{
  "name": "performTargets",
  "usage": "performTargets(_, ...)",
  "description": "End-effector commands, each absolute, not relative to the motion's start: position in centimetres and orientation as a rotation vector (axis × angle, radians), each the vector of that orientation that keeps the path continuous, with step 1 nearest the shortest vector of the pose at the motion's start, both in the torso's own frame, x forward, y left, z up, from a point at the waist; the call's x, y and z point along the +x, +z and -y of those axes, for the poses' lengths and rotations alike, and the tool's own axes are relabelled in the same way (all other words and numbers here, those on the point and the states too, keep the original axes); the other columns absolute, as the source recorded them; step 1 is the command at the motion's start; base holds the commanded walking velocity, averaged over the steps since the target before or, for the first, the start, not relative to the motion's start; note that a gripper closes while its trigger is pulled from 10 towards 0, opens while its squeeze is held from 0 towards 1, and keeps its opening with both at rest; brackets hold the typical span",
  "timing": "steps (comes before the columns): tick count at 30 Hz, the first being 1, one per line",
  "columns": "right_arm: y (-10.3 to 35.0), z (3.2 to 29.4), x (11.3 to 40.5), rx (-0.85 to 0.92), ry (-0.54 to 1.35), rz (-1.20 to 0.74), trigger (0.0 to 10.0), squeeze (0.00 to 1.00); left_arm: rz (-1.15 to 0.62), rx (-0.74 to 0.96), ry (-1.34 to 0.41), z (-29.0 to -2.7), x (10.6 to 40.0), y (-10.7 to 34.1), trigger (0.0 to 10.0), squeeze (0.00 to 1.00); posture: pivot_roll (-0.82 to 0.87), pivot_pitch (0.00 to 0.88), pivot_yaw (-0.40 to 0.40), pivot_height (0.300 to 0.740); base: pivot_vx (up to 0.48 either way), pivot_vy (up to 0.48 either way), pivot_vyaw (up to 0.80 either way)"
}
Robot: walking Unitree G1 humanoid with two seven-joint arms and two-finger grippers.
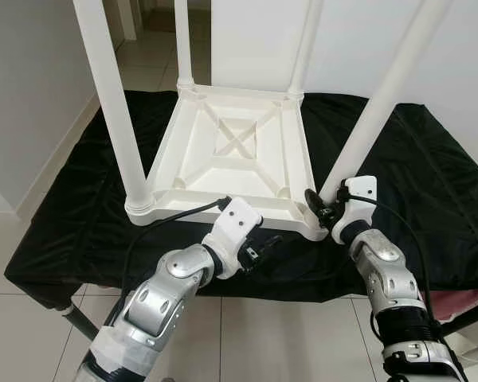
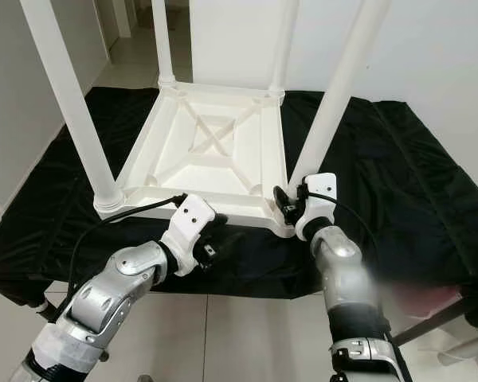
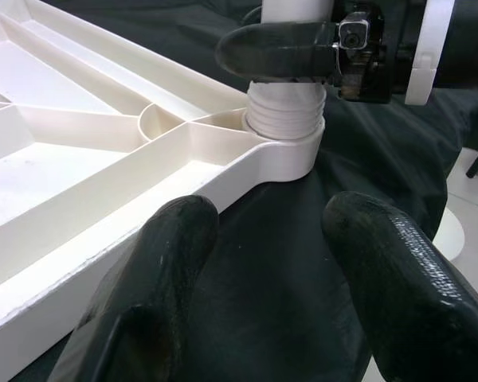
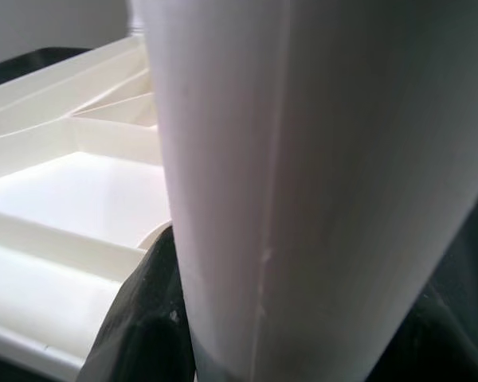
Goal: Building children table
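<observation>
1. Lying upside down on a black cloth [image 1: 430, 167] over the counter, the white plastic children's table top [image 1: 231, 151] is showing its ribbed underside with a crossed brace at the centre.
2. Standing upright in the near-left corner socket, a white leg [image 1: 111, 87] is rising out of frame; two more legs, far-left [image 1: 183, 40] and far-right [image 1: 305, 44], are standing at the back corners.
3. Hovering just in front of the near edge of the table top, the left gripper [image 1: 261, 248] is keeping its fingers [image 3: 163, 278] spread apart with nothing between them; in the left wrist view they are pointing over the cloth toward the near-right corner.
4. Sitting in the near-right corner socket [image 3: 285, 151], the fourth leg [image 1: 386, 87] is leaning to the right; ribbed threads are showing just above the socket collar.
5. Gripping that near-right leg low down, just above the socket, the right gripper [image 1: 323, 208] is clamping its black fingers [image 3: 283, 49] around the tube; the right wrist view is showing the white tube very close with a dark finger pressed beside it.
6. Hanging off the front of the counter, the cloth edge is meeting pale floor tiles [image 1: 255, 334] below.
</observation>
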State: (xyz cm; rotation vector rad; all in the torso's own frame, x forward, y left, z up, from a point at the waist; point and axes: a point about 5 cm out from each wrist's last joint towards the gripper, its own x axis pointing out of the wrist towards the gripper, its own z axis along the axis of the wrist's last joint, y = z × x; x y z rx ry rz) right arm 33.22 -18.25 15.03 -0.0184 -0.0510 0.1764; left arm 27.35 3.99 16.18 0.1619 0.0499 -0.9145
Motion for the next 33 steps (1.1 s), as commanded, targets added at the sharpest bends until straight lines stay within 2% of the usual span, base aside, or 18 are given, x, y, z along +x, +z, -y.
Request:
performTargets(1, 14.8, 18.2, 32.7, -0.01, 0.083, 0.041, 10.0, 0.0, -0.046, 0.163, -0.935, -3.8, 27.2, 16.2, 10.0, 0.0, -0.02, 0.053, -0.024, 0.74, 0.0, 0.0, 0.0)
performTargets(9, 14.5, 17.2, 31.7, 0.026, -0.068, 0.041, 10.0, 0.0, -0.046, 0.165, -0.929, -3.9, 27.4, 16.2, 10.0, 0.0, -0.02, 0.051, -0.022, 0.74, 0.0, 0.0, 0.0)
performTargets(13, 14.1, 15.5, 30.5, 0.082, -0.239, 0.033, 10.0, 0.0, -0.048, 0.166, -0.931, -3.9, 27.4, 16.2, 10.0, 0.0, -0.02, 0.051, -0.024, 0.74, 0.0, 0.0, 0.0)
performTargets(17, 14.1, 14.8, 30.5, 0.105, -0.211, 0.025, 10.0, 0.0, -0.05, 0.162, -0.934, -3.8, 27.3, 16.1, 10.0, 0.0, -0.03, 0.047, -0.024, 0.74, 0.0, 0.0, 0.0)
performTargets(24, 14.5, 15.2, 30.5, 0.081, -0.206, 0.038, 10.0, 0.0, -0.051, 0.164, -0.942, -3.6, 27.3, 16.1, 10.0, 0.0, -0.03, 0.046, -0.026, 0.74, 0.0, 0.0, 0.0)
performTargets(25, 14.6, 15.4, 30.5, 0.085, -0.193, 0.047, 10.0, 1.0, -0.051, 0.163, -0.944, -3.6, 27.3, 16.1, 10.0, 0.0, -0.03, 0.046, -0.026, 0.74, 0.0, 0.0, 0.0)
performTargets(33, 15.2, 15.9, 30.5, 0.073, -0.134, 0.084, 10.0, 1.0, -0.054, 0.162, -0.949, -3.4, 27.1, 16.0, 10.0, 0.0, -0.03, 0.045, -0.032, 0.74, 0.0, 0.0, 0.0)
